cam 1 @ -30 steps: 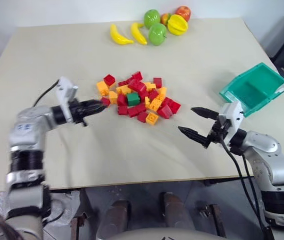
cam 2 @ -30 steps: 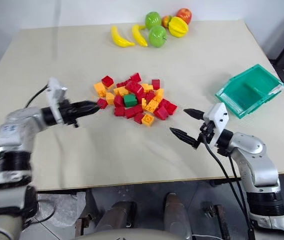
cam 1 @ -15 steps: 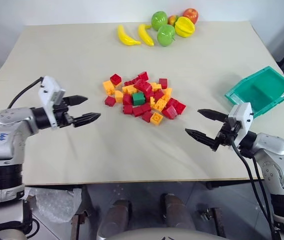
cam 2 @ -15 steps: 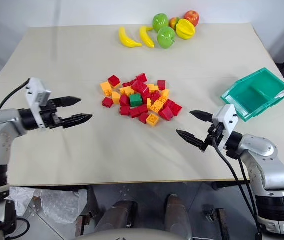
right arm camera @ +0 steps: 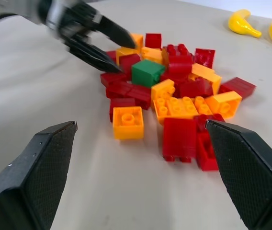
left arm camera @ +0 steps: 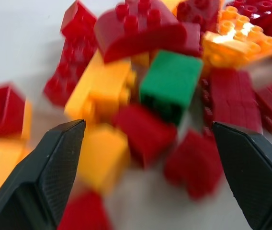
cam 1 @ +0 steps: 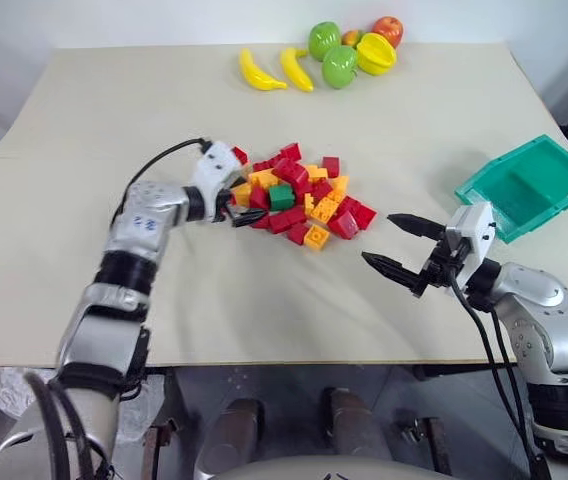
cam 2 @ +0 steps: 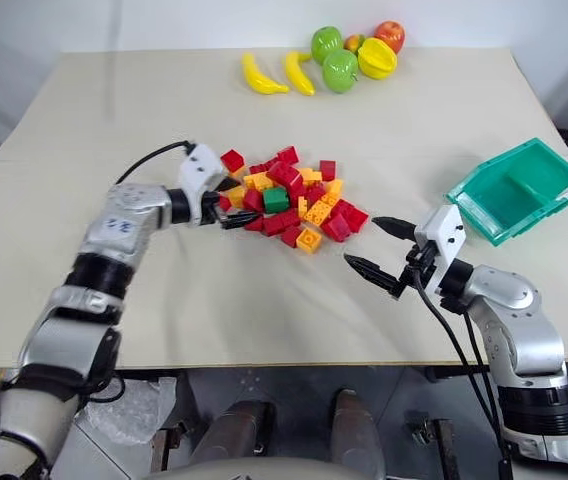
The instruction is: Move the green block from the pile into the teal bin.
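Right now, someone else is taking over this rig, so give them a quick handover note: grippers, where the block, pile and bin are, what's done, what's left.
Left gripper: open, empty, at the near-left edge of the pile, fingers pointing toward the green block.
Right gripper: open, empty, held above the table between the pile and the teal bin.
Green block: in the pile, ungrasped.
Teal bin: at the table's right edge, tilted, no block inside.
Done: nothing yet; left gripper's approach is under way.
Left: grasp the green block, carry it to the bin, release.
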### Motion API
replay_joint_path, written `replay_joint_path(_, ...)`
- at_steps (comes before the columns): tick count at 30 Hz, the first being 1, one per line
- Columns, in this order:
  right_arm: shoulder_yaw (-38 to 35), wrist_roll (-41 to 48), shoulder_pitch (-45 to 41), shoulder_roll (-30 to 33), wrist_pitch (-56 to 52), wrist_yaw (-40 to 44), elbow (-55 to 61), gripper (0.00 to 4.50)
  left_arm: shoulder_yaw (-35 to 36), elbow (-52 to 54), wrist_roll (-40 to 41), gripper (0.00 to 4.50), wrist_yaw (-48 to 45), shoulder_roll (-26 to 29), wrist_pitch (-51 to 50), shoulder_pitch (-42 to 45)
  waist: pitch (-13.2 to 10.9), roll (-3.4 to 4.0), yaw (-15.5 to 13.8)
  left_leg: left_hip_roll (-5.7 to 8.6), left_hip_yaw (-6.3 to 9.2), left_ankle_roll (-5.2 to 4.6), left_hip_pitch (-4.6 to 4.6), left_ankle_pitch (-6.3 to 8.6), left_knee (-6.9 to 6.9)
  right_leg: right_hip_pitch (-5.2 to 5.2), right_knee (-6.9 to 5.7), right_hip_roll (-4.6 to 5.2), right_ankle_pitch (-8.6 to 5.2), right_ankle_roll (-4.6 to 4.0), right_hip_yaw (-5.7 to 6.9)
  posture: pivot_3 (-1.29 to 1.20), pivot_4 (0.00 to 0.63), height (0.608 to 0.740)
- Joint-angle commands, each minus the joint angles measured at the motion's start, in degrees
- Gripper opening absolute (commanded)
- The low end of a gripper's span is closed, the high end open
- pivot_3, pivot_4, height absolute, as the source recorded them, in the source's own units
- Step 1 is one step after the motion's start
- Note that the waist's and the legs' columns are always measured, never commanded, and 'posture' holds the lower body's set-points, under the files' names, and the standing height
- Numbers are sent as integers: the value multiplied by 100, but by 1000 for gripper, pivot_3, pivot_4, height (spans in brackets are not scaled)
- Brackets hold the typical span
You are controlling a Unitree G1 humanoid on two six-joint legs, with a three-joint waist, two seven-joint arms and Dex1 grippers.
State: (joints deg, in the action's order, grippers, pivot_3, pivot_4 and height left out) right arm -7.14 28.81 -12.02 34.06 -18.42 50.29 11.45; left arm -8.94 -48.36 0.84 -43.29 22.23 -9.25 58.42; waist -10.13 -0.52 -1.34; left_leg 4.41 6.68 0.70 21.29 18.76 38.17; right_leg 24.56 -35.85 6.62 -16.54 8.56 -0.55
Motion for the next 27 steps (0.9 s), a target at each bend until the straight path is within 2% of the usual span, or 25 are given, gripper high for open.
replay_joint_path(1, -99, -2, 94, -36, 132, -93, 243, 4500, 104, -870, -116, 4473, 174, -238, 386, 356, 0, 0, 6, -1, -2, 0, 0, 0, -1, 1, 0, -1, 0, 0, -1, 0, 150, 740)
replay_joint_path(6, -156, 26, 192, -55, 136, -173, 334, 4500, 143, -1719, -304, 4473, 393, -514, 649, 662, 0, -1, 0, 1, -2, 0, -2, 0, 6, -1, -4, 1, 0, 1, -1, 0, 150, 740)
replay_joint_path(12, -166, 25, 241, -46, 131, -238, 398, 4500, 29, -2123, -546, 4473, 292, -732, 760, 822, 3, -3, -35, 7, -2, -1, -7, -2, 27, -13, -4, 2, 1, 2, 1, 0, 150, 740)
replay_joint_path(15, -155, 27, 222, -43, 139, -240, 382, 4500, 19, -2217, -643, 3901, 274, -791, 673, 874, 3, -2, -34, 8, -1, -2, -8, -2, 40, -17, -10, 2, 2, 3, 0, 0, 150, 740)
replay_joint_path(21, -180, 23, 193, -5, 167, -199, 322, 4500, 140, -2245, -659, 2173, 199, -796, 570, 925, 3, -3, -4, 8, 1, -7, -7, 1, 42, -16, -11, 2, 3, 5, -2, 0, 150, 740)
replay_joint_path(24, -181, 11, 156, 1, 171, -199, 287, 4500, 350, -2173, -488, 1491, 136, -723, 748, 948, 3, -2, 47, 4, -7, -7, -8, 1, 36, -8, -12, -1, 3, 5, -8, 0, 150, 740)
replay_joint_path(27, -167, -9, 112, -3, 173, -212, 264, 4500, 576, -2014, -300, 1486, -170, -623, 1001, 994, 3, -3, 69, 1, -9, -3, -6, -1, 36, -2, -14, -4, 4, 2, -9, 0, 150, 740)
